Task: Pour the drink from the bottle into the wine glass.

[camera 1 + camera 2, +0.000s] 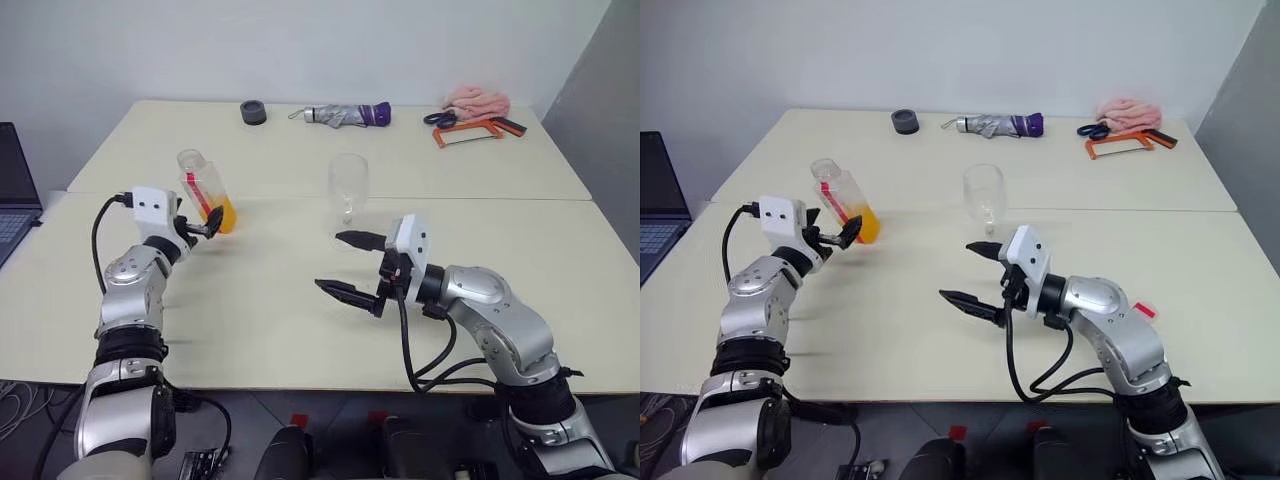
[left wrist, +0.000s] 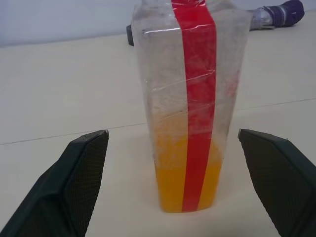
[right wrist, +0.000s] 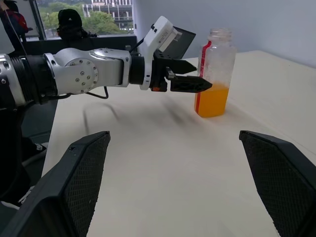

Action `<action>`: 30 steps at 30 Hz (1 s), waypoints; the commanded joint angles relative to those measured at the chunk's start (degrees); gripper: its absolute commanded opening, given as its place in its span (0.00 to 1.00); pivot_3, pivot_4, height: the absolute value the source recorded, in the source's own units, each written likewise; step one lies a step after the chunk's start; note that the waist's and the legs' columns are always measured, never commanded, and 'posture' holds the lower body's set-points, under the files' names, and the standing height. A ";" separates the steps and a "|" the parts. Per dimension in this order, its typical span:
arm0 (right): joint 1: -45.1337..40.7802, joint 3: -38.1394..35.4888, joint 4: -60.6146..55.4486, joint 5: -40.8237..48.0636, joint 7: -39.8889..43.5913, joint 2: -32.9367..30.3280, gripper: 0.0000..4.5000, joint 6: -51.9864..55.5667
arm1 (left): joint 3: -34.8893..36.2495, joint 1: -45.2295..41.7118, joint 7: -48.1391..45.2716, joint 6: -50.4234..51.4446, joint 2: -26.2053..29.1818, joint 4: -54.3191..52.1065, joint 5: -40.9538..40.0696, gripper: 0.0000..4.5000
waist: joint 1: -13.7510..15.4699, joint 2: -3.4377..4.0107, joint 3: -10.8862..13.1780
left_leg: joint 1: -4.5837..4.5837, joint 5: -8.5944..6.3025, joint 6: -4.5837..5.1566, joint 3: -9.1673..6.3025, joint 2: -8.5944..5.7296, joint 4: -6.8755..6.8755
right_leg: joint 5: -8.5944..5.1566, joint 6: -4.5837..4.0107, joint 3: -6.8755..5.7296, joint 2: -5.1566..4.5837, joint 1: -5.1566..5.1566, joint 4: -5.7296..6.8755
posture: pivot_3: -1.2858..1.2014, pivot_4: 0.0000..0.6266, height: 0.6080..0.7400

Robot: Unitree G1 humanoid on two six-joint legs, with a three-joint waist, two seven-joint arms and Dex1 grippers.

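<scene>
Bottle (image 1: 206, 190) stands upright on the cream surface (image 1: 300, 300), on the robot's left side, uncapped, with a red label strip down its side and the orange drink (image 1: 226, 217) filling only its lower part. The left gripper (image 1: 205, 222) is level with the bottle's lower half, its black fingers (image 2: 74, 187) spread wide, one on each side of the bottle; the left wrist view shows clear gaps, so nothing is pinched. The wine glass (image 1: 348, 187) stands empty and upright near the middle of the surface, well apart from the bottle. The right gripper (image 1: 350, 265) hangs just in front of the glass, pointing toward the robot's left, fingers spread and holding nothing. Along the far edge lie a dark tape roll (image 1: 254, 112), a folded umbrella (image 1: 348, 115), scissors (image 1: 440, 118), an orange hacksaw (image 1: 470, 130) and a pink cloth (image 1: 478, 100). A laptop (image 1: 15, 190) sits at the robot's far left.
</scene>
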 commanded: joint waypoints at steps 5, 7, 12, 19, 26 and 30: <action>-1.38 -0.01 -2.39 0.80 -0.56 0.44 0.99 -0.52 | -0.79 -6.41 -1.64 -3.95 2.06 5.35 1.57 1.00 | 0.00 -0.01 0.00 | -0.02 0.00 0.00 -0.01 -0.02 0.02 | 0.00 0.00 -0.02 0.01 -0.01 0.01 | 0.52 0.24 1.00; -1.44 0.08 -2.33 0.75 -0.62 0.46 0.99 -0.58 | -1.20 -7.79 -2.23 -4.52 2.09 6.71 1.92 1.00 | 0.00 -0.01 0.00 | -0.03 0.00 0.00 -0.01 -0.03 0.03 | 0.00 0.00 -0.02 0.01 -0.01 0.01 | 0.52 0.24 1.00; -1.50 0.19 -2.24 0.67 -0.73 0.37 1.00 -0.65 | -1.83 -9.98 -2.51 -6.10 2.35 9.41 2.78 0.91 | -0.05 -0.01 0.00 | -0.03 0.00 0.00 0.00 -0.04 0.03 | 0.00 0.00 -0.02 0.06 -0.02 0.00 | 0.52 0.24 1.00; -1.58 0.12 -2.14 0.62 -0.73 0.21 1.00 -0.76 | -1.54 -10.68 -2.95 -6.94 2.21 11.05 2.35 0.45 | -0.07 -0.01 0.00 | -0.05 0.00 0.00 -0.01 -0.04 0.05 | 0.00 0.00 -0.02 0.07 -0.02 0.01 | 0.52 0.24 1.00; -1.59 -0.90 -2.91 0.65 -0.88 -0.42 1.00 -1.29 | -2.38 -10.77 -4.35 -6.46 1.08 6.98 1.79 0.38 | -0.06 -0.01 0.00 | -0.06 0.00 0.00 -0.01 -0.03 0.08 | 0.00 0.00 -0.02 0.07 -0.03 0.01 | 0.52 0.24 1.00; -0.55 -4.04 -5.15 2.74 -2.26 -0.67 1.00 -0.52 | -6.55 -11.24 -5.16 -7.44 0.30 -0.20 4.74 0.38 | 0.02 -0.04 0.02 | -0.34 0.01 -0.01 -0.16 -0.02 0.27 | 0.00 0.00 -0.11 0.08 -0.14 0.02 | 0.52 0.24 1.00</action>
